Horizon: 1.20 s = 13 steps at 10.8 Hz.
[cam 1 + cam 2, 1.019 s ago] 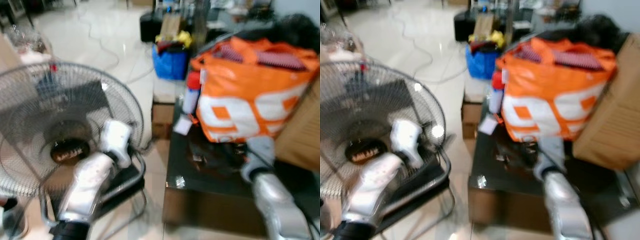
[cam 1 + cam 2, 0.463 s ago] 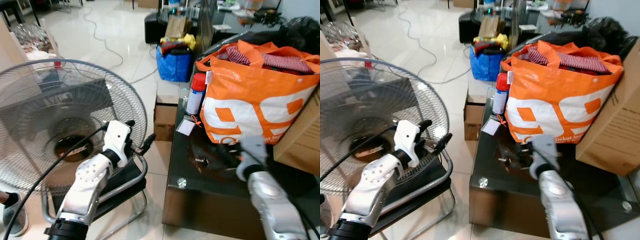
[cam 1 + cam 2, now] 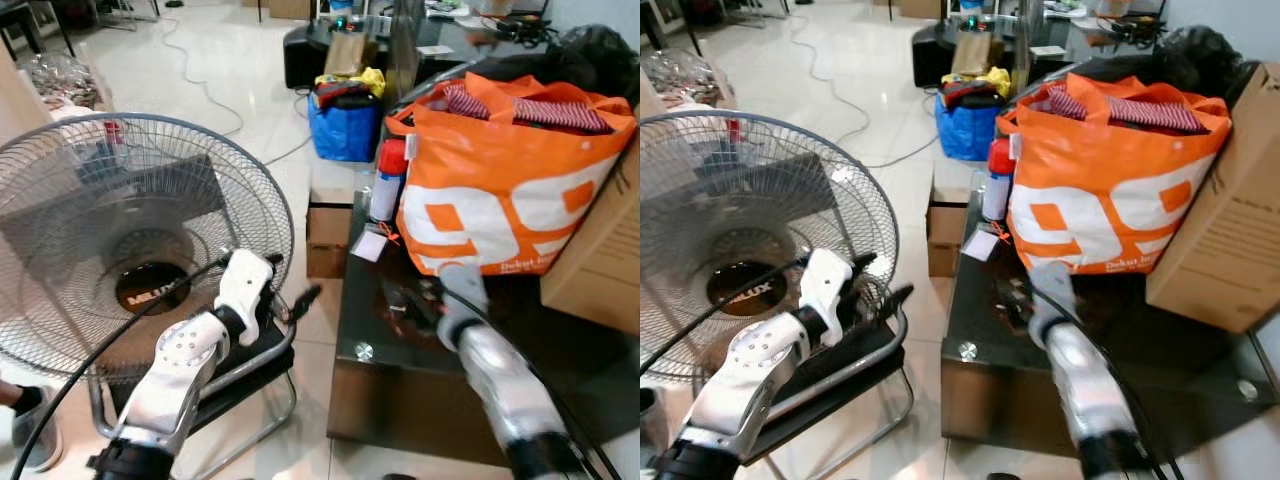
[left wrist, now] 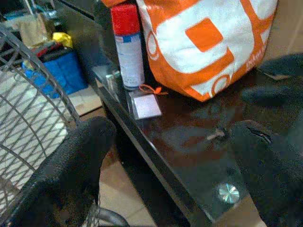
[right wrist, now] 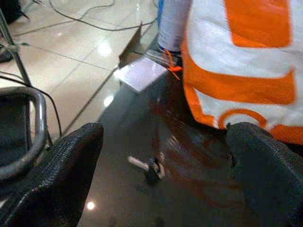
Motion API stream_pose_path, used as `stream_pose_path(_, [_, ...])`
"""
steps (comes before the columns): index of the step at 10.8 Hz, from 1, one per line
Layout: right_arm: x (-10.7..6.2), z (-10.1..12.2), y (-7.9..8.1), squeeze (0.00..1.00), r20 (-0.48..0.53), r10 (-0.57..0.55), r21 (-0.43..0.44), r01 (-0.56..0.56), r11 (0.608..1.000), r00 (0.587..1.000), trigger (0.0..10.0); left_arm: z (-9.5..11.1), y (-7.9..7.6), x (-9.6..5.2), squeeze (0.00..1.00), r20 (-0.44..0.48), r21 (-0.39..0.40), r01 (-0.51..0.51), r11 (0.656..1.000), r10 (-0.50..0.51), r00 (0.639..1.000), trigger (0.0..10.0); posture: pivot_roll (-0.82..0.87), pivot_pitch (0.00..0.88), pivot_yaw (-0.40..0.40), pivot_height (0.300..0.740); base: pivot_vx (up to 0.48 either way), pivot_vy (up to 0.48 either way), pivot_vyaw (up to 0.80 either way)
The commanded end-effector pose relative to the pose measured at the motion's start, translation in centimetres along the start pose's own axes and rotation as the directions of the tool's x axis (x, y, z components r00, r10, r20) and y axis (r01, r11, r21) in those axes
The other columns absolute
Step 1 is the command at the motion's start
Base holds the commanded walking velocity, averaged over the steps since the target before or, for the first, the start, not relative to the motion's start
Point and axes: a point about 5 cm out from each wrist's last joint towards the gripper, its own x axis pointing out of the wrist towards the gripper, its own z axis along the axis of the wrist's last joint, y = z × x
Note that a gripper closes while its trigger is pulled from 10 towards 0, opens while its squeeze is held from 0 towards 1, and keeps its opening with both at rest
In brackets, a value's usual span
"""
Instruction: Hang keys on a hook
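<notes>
Right wrist view looks along the right pincer (image 5: pixel 161 156), whose two black fingers (image 5: pixel 52 179) are spread wide apart with nothing between them, held above the dark glossy desk (image 5: pixel 118 137). Below the gap between those fingers, on the desk surface, lie the keys (image 5: pixel 150 169), small and somewhat blurred, not touched by either finger. Just beyond the keys stands the orange and white bag (image 5: pixel 246 66), and farther along the desk edge a white tag (image 5: pixel 140 74) with an orange string lies beside the base of a spray can (image 5: pixel 173 23). From the head camera, the right arm reaches over the desk toward the bag's front. The left pincer (image 3: pixel 285 290) hovers off the desk's edge, in front of a standing fan (image 3: pixel 120 230), its fingers also parted and empty; its wrist camera faces the red-capped spray can (image 4: pixel 128 45) and the tag.
</notes>
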Motion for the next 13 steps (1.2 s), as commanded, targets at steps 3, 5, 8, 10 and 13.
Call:
stream_pose_path(3, [1.7,-0.4,1.4,1.00,-0.020,0.060,0.078,-0.058,0.995,0.998,10.0,0.2,-0.6,-1.6,0.00,-0.039,0.028,0.052,0.998,-0.051,0.998,10.0,-0.03,0.000,-0.009,0.740,0.000,0.000,0.00])
stream_pose_path(5, [3.0,-0.5,2.7,1.00,-0.055,0.085,0.080,-0.080,0.994,0.995,10.0,0.6,-1.3,-3.5,0.00,-0.077,0.029,0.095,0.995,-0.093,0.993,10.0,0.01,0.000,-0.032,0.740,0.000,0.000,0.00])
stream_pose_path(8, [3.7,-0.9,2.6,0.00,-0.120,0.019,0.079,-0.009,0.997,0.993,10.0,1.5,-2.1,-5.6,0.00,-0.110,0.018,0.103,0.994,-0.101,0.989,10.0,0.05,0.087,-0.052,0.740,0.000,0.000,0.00])
stream_pose_path(10, [3.7,-1.2,1.8,0.00,-0.158,-0.070,0.091,0.085,0.992,0.985,10.0,1.5,-2.4,-6.4,0.00,-0.125,0.006,0.100,0.995,-0.099,0.987,10.0,0.06,0.117,-0.062,0.740,0.000,0.000,0.00])
stream_pose_path(13, [3.9,-1.2,1.6,0.00,-0.190,-0.124,0.137,0.151,0.979,0.974,10.0,2.2,-3.1,-8.0,0.00,-0.149,-0.016,0.090,0.996,-0.092,0.985,10.0,0.07,0.154,-0.076,0.740,0.000,0.000,0.00])
